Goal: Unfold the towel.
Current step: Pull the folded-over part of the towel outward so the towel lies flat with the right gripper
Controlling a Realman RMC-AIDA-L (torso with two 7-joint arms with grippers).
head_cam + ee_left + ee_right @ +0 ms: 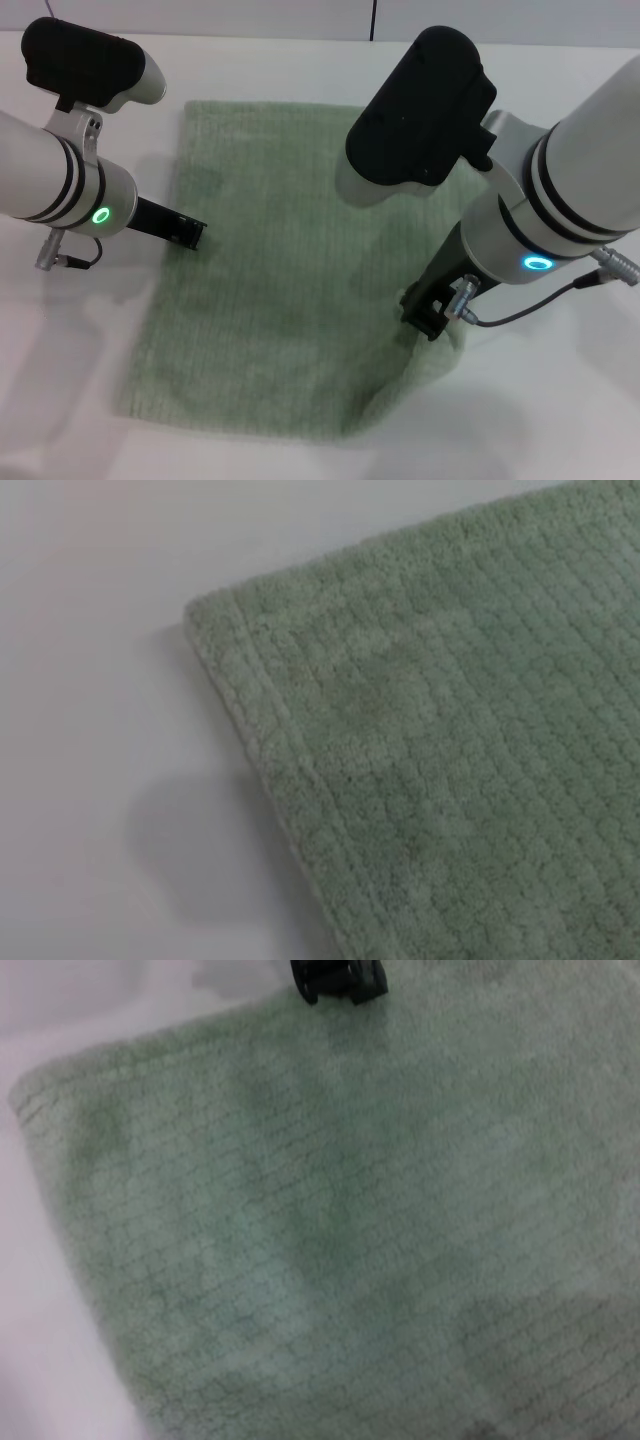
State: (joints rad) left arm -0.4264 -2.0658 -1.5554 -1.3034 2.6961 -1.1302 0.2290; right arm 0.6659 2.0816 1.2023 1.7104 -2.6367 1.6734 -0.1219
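The pale sage-green towel [280,280] lies spread almost flat on the white table. Its near right corner is puckered and raised. My right gripper [425,318] is at that raised corner, shut on the towel's edge, with cloth bunched around its tip. My left gripper [190,232] holds the towel's left edge, about halfway along it; it also shows far off in the right wrist view [340,980]. The left wrist view shows a flat hemmed corner of the towel [215,615] on the table. The right wrist view shows the ribbed cloth [330,1240] from close above.
The white table [80,400] surrounds the towel, with bare surface on the left, at the front and at the far right. A cable [520,310] hangs from my right wrist over the table beside the towel.
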